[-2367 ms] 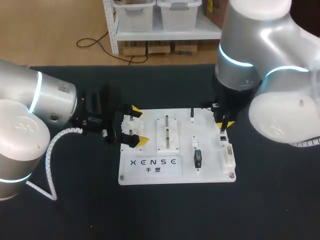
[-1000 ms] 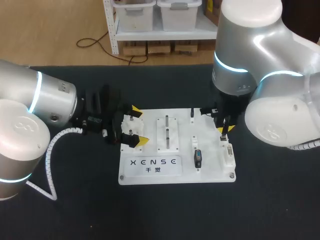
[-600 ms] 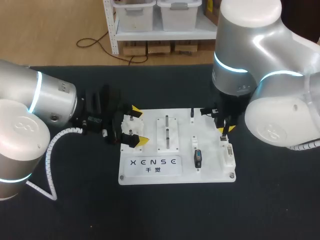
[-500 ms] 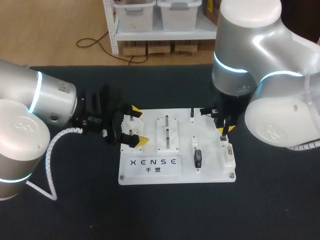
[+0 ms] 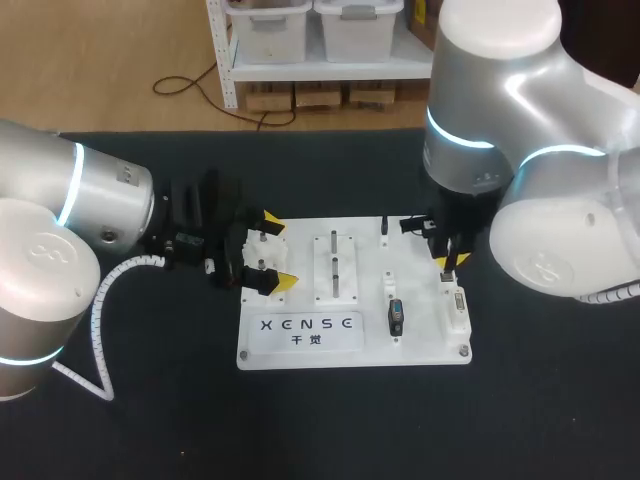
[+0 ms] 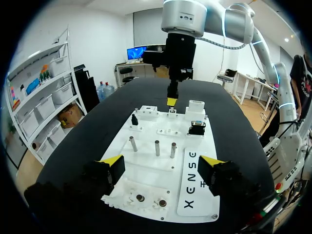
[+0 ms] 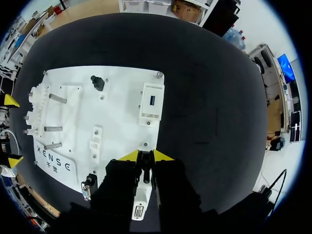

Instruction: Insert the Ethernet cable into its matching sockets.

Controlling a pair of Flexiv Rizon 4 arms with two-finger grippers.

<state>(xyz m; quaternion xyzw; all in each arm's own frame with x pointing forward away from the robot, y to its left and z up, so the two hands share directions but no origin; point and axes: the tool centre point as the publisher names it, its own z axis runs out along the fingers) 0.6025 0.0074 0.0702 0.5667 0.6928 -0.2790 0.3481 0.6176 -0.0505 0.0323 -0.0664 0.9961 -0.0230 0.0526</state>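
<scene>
Your right claw (image 7: 146, 157) pinches the Ethernet plug (image 7: 145, 166) over the white board's (image 7: 122, 100) right-edge socket block (image 7: 141, 197); your left claw (image 6: 160, 165) spreads wide, empty, astride the board's left edge.

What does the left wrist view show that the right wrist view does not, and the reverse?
Left wrist only: the right arm, standing upright over the white board's far end. Right wrist only: a dark plug pinched in the right gripper, and a socket block's blue port. Both: that board, three metal pegs, the left gripper's yellow tips.
</scene>
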